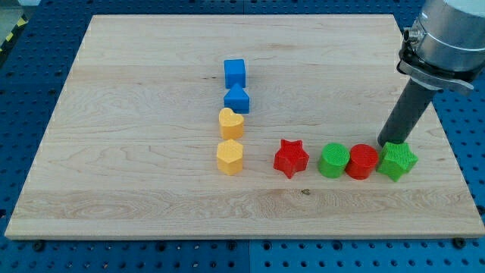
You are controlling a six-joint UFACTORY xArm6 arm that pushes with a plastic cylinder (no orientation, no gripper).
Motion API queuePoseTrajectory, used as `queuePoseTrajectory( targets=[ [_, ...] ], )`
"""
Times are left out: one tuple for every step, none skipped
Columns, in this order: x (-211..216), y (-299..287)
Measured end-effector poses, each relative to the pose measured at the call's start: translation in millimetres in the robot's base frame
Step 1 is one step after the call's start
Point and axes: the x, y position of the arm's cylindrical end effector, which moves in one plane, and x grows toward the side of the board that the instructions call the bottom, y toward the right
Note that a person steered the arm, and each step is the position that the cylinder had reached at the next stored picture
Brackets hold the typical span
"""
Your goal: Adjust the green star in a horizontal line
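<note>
Green star (398,161) sits near the view's right edge of the wooden board (136,182), at the right end of a row that runs roughly level across the lower half. My tip (392,142) comes down right at the star's upper-left edge, on its far side toward the view's top, and from here it looks to be touching the block, though I cannot tell that for certain. I have no claw on this arm, only the straight dark rod, so nothing is held or clamped; the rod rises up and to the view's right into the grey arm housing (447,34). Just left of the star lies a red cylinder (362,161), touching it or very nearly, and left of that a green cylinder (333,160) pressed against the red one. A red star (291,158) stands a little apart further left, with a gap between it and the green cylinder. Toward the middle of the board I see a column running top to bottom: a blue cube (235,73), a blue triangular block (236,99) just below it, a yellow heart (231,122) touching that, and a yellow hexagonal block (229,157) at the bottom, about level with the row.
</note>
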Motion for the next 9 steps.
queuePoseTrajectory(
  targets=[
    [7.9, 0.0],
    [-25.1, 6.7],
    [-40.6, 9.8],
    [-38.6, 35.0],
    [-2.9, 63.0],
    [56.4, 71.1],
    [90.4, 50.2],
    [90.7, 12.6],
    [91.0, 12.5]
  ],
)
